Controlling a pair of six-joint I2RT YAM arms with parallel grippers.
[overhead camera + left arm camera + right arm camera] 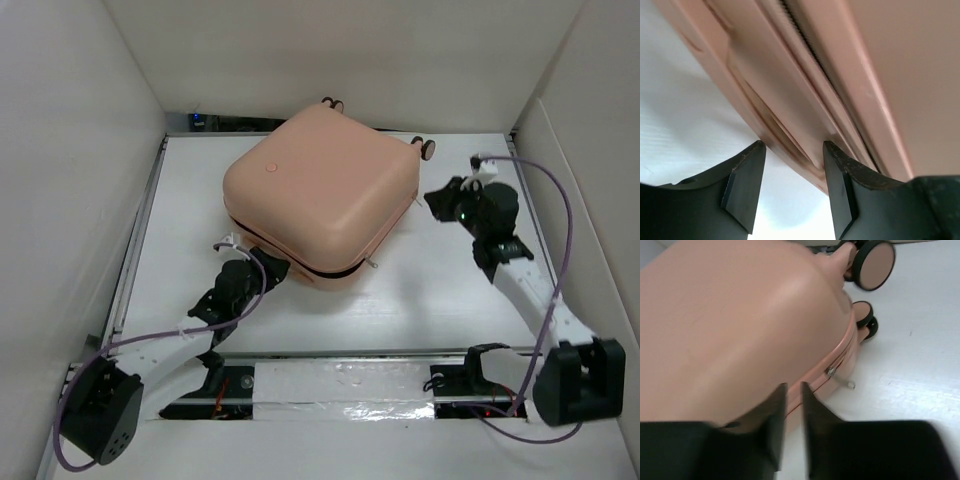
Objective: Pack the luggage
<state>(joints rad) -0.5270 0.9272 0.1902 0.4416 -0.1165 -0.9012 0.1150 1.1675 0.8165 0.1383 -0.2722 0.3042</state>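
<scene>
The luggage (320, 195) lies closed, zipping seemingly underway; left end effector (792, 187) open at its seam, right end effector (792, 412) nearly shut, empty.

White surface (180, 230) inside a white-walled enclosure.

The surface is matte white and lies between tall white panels (70, 150) on the left, the back and the right. A metal rail (135, 240) runs along its left edge, and a dark slot with a small blue light (197, 121) sits at the far left corner. Along the near edge, a strip of crinkled silvery tape (345, 390) crosses a dark gap.
</scene>
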